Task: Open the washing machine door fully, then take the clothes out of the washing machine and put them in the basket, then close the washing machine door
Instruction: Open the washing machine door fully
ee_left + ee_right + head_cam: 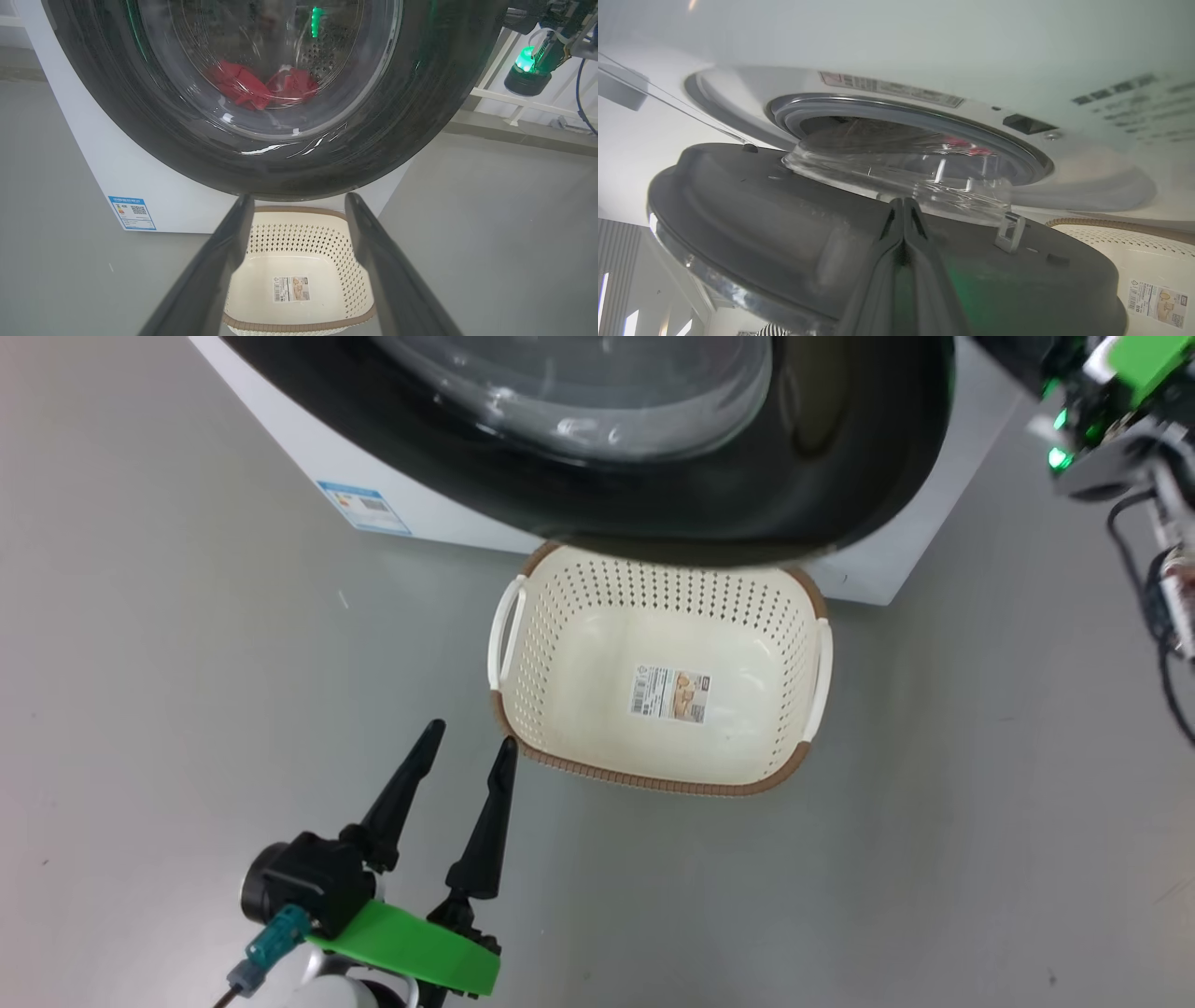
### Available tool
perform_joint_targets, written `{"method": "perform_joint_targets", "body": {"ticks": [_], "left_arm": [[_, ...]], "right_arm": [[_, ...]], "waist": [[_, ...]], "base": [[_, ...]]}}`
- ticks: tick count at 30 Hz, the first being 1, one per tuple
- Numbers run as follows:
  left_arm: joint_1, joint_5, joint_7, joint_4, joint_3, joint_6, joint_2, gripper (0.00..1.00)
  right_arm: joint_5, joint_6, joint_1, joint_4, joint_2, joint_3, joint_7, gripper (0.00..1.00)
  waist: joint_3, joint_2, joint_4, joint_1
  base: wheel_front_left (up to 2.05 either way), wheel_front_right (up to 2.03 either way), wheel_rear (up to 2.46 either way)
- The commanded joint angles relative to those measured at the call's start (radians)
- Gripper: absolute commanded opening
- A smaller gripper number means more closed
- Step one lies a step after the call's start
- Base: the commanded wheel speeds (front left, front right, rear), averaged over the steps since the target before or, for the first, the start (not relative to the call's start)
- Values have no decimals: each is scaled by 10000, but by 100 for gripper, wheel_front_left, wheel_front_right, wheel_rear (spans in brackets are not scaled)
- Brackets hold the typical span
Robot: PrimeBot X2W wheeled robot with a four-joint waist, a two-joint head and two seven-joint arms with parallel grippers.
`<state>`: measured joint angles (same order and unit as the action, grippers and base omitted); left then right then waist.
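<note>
"Left gripper is hanging with its fingers spread wide, gripping nothing. I'm seeing the basket just ahead of its tips, slightly to their right."

"And the other one?"

"Right gripper is sitting with both fingers pressed together, nothing between them, pointing along the inner face of the washing machine door toward its glass bowl."

"Where are the clothes?"

"They're lying in the drum of the washing machine, beyond the left gripper and showing red through the glass. That door is standing ajar, overhanging the basket's far edge."
</note>
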<state>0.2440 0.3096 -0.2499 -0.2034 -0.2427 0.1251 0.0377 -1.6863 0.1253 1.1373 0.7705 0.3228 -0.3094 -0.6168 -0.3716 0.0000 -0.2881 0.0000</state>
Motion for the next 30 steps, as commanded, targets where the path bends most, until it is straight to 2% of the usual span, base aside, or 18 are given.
{"method": "perform_joint_targets", "body": {"ticks": [1, 14, 30], "left_arm": [[-135, -13, -118, 183, 275, 56, 128, 100], [-742, -171, -118, 131, 323, 56, 127, 100], [-1501, -386, -118, 175, 514, 56, 126, 100]], "right_arm": [[70, 54, -273, -426, -378, -169, -142, 0], [148, 54, -2101, -1699, -701, -424, -442, 0], [432, 54, -4259, -3253, -1196, -828, -527, 0]], "waist": [[179, 0, 51, 0], [1161, 0, 35, 0], [2295, 0, -587, 0]], "base": [[0, 0, 0], [0, 0, 0], [0, 0, 0]]}}
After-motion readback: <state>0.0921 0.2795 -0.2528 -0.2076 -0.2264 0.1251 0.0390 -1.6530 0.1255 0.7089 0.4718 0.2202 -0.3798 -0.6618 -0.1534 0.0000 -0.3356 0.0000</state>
